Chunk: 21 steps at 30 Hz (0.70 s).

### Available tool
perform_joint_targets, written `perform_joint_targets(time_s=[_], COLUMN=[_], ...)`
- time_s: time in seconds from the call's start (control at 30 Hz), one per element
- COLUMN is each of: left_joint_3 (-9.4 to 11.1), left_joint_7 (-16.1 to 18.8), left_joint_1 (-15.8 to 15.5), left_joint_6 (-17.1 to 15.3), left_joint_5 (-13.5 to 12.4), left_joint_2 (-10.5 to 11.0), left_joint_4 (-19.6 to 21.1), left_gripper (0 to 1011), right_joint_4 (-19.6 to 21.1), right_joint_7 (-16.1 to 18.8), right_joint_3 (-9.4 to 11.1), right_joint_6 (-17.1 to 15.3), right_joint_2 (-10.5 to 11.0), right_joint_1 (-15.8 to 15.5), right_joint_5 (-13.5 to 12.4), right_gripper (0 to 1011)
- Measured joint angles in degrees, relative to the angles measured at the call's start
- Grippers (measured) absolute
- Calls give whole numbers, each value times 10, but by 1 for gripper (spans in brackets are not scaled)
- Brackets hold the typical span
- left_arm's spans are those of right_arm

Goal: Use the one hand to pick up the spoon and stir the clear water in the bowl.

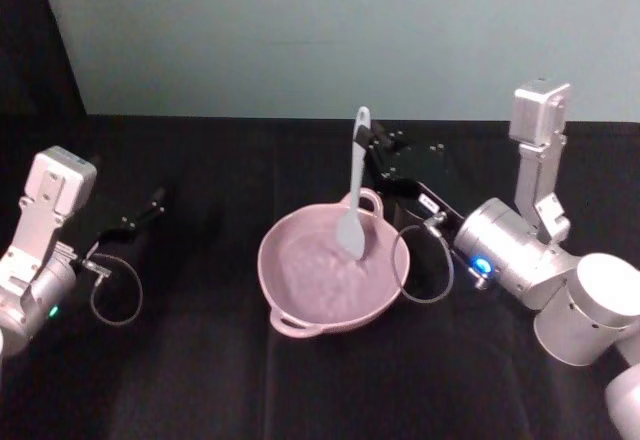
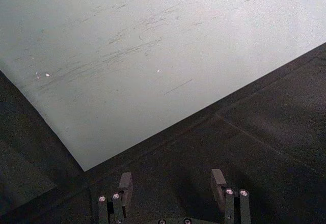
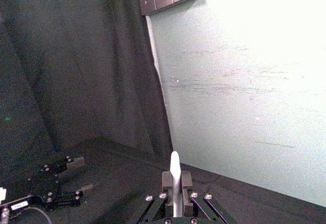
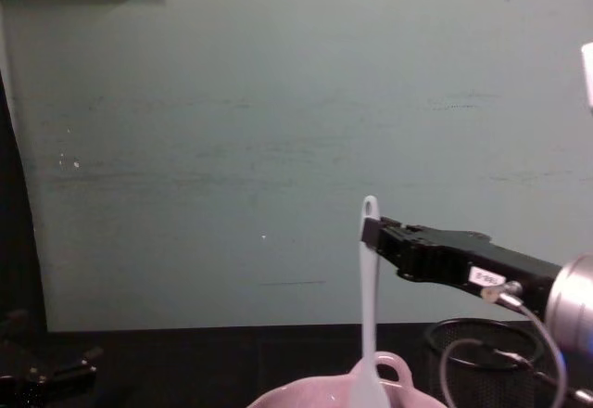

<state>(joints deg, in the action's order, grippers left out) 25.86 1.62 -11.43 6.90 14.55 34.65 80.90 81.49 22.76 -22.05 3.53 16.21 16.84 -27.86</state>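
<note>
Black blocky right gripper [image 1: 369, 141], arm reaching level, clamps the upright white plastic spoon [image 1: 355, 188] in the pale pink glossy bowl [image 1: 265, 260]; left gripper [image 1: 155, 201] parked, fingers apart.

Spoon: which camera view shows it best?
Head view: the whole spoon, upright in the right gripper, blade down in the bowl. The chest view cuts off the blade's lower end; the right wrist view catches the handle tip.

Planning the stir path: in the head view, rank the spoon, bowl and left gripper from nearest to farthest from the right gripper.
1. spoon: clamped in the right gripper, handle up.
2. bowl: just below, at centre, holding the spoon's blade.
3. left gripper: far left, open, idle.
</note>
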Motion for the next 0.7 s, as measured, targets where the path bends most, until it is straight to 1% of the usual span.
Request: perform_joint_targets(time_s=[0.1, 0.33, 0.5, 0.67, 0.7], left_joint_3=[0, 0, 0, 0, 0], left_joint_7=[0, 0, 0, 0, 0], left_joint_1=[0, 0, 0, 0, 0], left_joint_6=[0, 0, 0, 0, 0], left_joint_5=[0, 0, 0, 0, 0], left_joint_2=[0, 0, 0, 0, 0], left_joint_4=[0, 0, 0, 0, 0], left_gripper=[1011, 1011, 1011, 1011, 1011], right_joint_4=[17, 41, 62, 73, 73], right_joint_7=[-5, -6, -3, 4, 8], right_joint_3=[7, 9, 0, -19, -26], right_joint_6=[-2, -11, -17, -18, -18], right_joint_2=[9, 16, 14, 3, -3], right_joint_1=[-12, -28, -42, -48, -48], right_joint_5=[5, 11, 12, 12, 11], right_gripper=[104, 104, 104, 104, 104])
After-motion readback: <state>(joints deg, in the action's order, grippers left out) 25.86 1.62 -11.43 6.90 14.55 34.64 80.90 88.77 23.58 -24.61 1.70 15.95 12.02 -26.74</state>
